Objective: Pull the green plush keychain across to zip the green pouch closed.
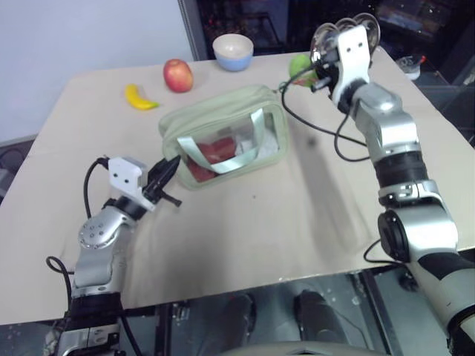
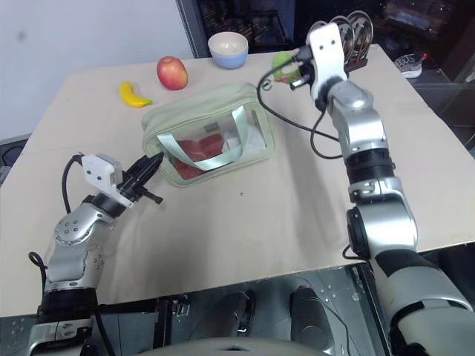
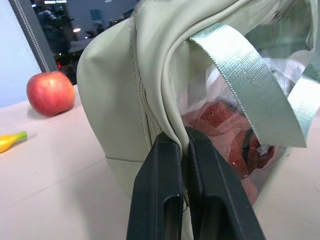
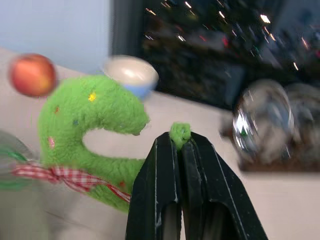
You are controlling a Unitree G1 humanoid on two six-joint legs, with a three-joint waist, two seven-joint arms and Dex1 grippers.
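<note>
The pale green pouch [image 1: 223,111] stands on the table with red items behind its clear window and a pale strap [image 1: 245,148] across the front. My left gripper [image 1: 169,169] is at the pouch's near left corner, shut on its fabric edge [image 3: 165,90] beside the zipper seam. The lime-green plush keychain [image 4: 90,115] has a red checked ribbon. It hangs just past the pouch's far right corner [image 1: 299,67]. My right gripper [image 4: 181,137] is shut on a small tuft of it, raised above the table.
A red apple [image 1: 178,75], a yellow banana [image 1: 139,98] and a pale bowl [image 1: 233,51] sit along the far side. A shiny metal rack [image 1: 364,26] stands at the far right corner. A black cable [image 1: 326,130] droops from the right arm over the table [image 1: 245,237].
</note>
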